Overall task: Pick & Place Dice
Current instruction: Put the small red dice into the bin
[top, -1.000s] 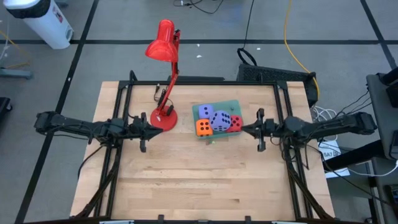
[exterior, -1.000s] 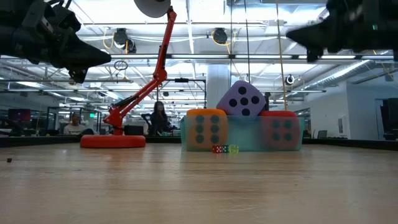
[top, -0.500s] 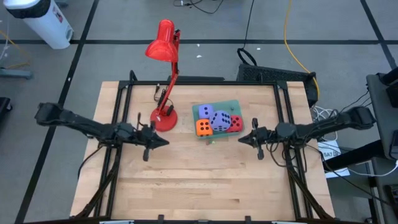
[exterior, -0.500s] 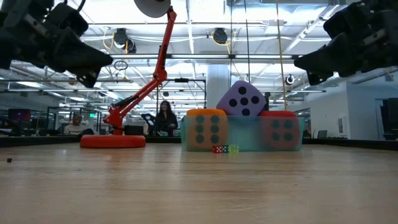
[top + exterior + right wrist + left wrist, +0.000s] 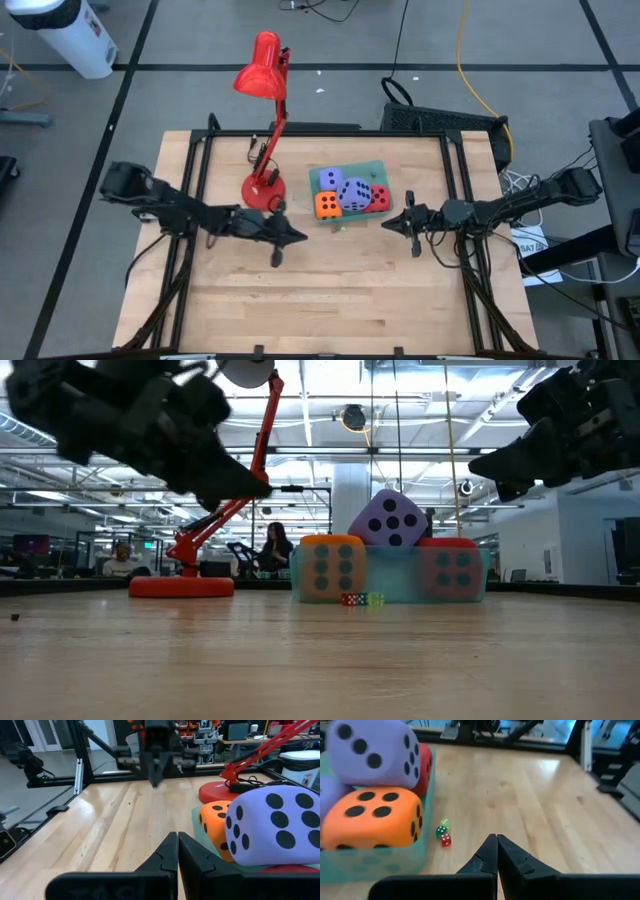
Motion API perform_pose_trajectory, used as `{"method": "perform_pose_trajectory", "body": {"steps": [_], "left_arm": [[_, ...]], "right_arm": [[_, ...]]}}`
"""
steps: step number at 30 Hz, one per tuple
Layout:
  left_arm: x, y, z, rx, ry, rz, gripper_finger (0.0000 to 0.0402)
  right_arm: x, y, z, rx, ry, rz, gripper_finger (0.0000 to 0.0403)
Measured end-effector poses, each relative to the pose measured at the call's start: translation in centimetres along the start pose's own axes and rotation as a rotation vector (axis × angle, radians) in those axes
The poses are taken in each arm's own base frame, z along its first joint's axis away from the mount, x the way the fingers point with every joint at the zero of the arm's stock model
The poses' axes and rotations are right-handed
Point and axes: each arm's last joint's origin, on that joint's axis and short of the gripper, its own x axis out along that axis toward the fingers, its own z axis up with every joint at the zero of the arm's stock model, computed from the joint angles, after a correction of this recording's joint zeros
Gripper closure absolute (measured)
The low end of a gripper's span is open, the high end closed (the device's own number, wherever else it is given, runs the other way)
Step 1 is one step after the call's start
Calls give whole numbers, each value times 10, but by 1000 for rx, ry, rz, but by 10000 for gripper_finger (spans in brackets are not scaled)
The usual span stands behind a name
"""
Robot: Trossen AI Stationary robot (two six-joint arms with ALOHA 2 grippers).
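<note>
The left gripper [image 5: 297,237] has swung in from the left side of the table over the last second – in the high view it now sits just left of centre, below the red lamp [image 5: 264,130] base and near the orange die [image 5: 327,205]. Its fingers [image 5: 490,854] are pressed together with nothing between them. The right gripper [image 5: 388,223] moved in earlier and has barely shifted in the last half second; it hangs right of centre, just beside the tray's lower right corner, fingers [image 5: 172,852] likewise closed and empty.

The dice have not moved. All 4 sit heaped on the green tray [image 5: 378,168] in the upper middle of the high view: the orange die at the lower left of the pile, a lavender die [image 5: 354,193] riding on top, a second lavender die [image 5: 329,180] behind it, and the red die [image 5: 378,197] at the right. A few tiny coloured dice [image 5: 442,833] lie on the wood just in front of the tray.

So only the left arm is moving in towards the pile, but no pick has begun – either gripper would have to open before it could take a cube. The left one looks best lined up with the orange die.
</note>
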Motion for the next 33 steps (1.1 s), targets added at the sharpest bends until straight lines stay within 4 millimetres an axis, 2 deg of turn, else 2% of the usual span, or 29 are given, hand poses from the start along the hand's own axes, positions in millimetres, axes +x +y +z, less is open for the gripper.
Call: {"method": "perform_pose_trajectory", "body": {"steps": [5,10,12,20,28,33], "left_arm": [[28,12,-6,-11,59,54,396],[45,29,-19,-43,122,103,398],[50,33,-19,-48,123,110,395],[59,52,-8,-62,107,200,392],[57,67,-11,-86,160,255,397],[58,59,-12,-52,180,98,388]], "right_arm": [[0,0,1,-14,-10,0,402],[0,0,2,-17,-22,-1,402],[0,0,3,-27,-29,0,402],[0,-1,6,-60,-64,-53,399],[0,-2,7,-30,-74,-72,399],[0,-2,7,-45,-74,-73,399]]}}
